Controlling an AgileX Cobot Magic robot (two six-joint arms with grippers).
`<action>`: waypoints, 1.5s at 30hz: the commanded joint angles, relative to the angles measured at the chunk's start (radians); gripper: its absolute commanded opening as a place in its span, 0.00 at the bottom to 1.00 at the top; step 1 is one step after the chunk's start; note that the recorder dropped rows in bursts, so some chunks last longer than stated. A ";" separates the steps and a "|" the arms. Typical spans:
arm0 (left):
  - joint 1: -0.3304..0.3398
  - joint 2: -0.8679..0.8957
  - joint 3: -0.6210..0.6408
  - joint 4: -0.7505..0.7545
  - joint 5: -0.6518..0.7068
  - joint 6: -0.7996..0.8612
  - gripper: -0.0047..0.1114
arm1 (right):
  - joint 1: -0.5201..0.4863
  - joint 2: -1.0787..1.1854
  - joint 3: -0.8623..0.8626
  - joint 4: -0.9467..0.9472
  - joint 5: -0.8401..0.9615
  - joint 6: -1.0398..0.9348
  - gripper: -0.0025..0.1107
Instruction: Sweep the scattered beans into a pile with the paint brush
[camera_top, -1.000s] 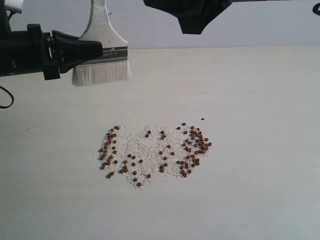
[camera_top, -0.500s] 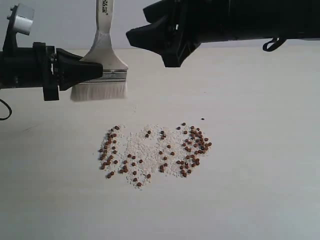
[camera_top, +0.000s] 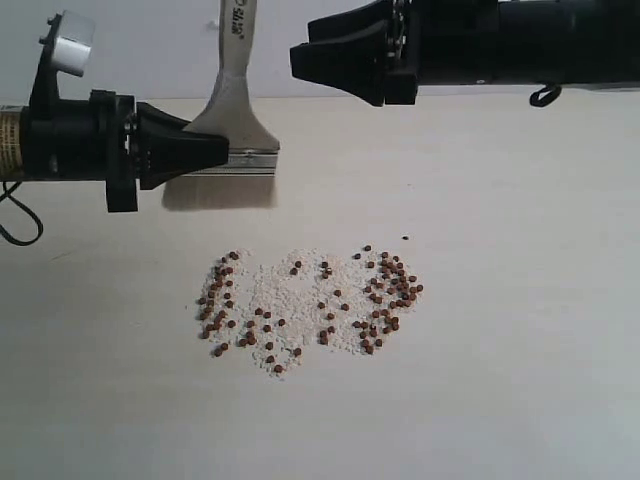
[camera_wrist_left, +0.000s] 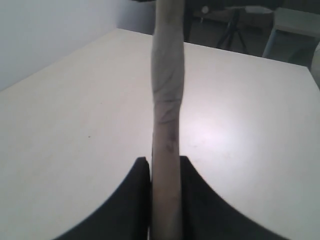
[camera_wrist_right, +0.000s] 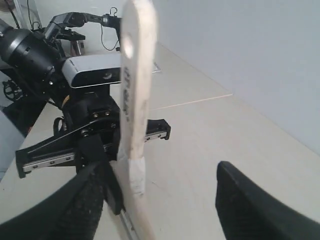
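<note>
The paint brush (camera_top: 235, 110) hangs upright above the back left of the table, handle up, bristles (camera_top: 220, 192) down, clear of the surface. My left gripper (camera_top: 222, 152) is shut on it just above the silver ferrule (camera_top: 250, 160); the left wrist view shows the handle (camera_wrist_left: 167, 100) squeezed between the jaws of the left gripper (camera_wrist_left: 166, 165). My right gripper (camera_top: 340, 70) hovers open to the right of the handle's top. In the right wrist view the handle (camera_wrist_right: 136, 85) rises ahead of the open right gripper (camera_wrist_right: 165, 200). The beans (camera_top: 310, 300) lie scattered, with no compact pile.
Whitish crumbs (camera_top: 290, 295) form a broad patch under the beans, which are denser at its left (camera_top: 218, 300) and right (camera_top: 390, 285) sides. One dark speck (camera_top: 405, 238) lies apart. The table's far edge (camera_top: 500, 95) meets a pale wall.
The left gripper has lowered the brush a little and shifted it slightly right. The right arm has come in from the top and now sits level by the handle.
</note>
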 joint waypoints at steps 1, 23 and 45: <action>-0.018 -0.003 -0.006 -0.032 -0.018 0.012 0.04 | -0.004 0.040 -0.020 0.004 0.021 0.018 0.55; -0.096 -0.002 -0.006 -0.099 -0.018 0.052 0.04 | 0.046 -0.028 -0.020 -0.015 0.021 0.072 0.55; -0.143 0.016 -0.006 -0.186 -0.018 0.082 0.04 | 0.069 -0.028 -0.020 0.010 0.021 0.114 0.48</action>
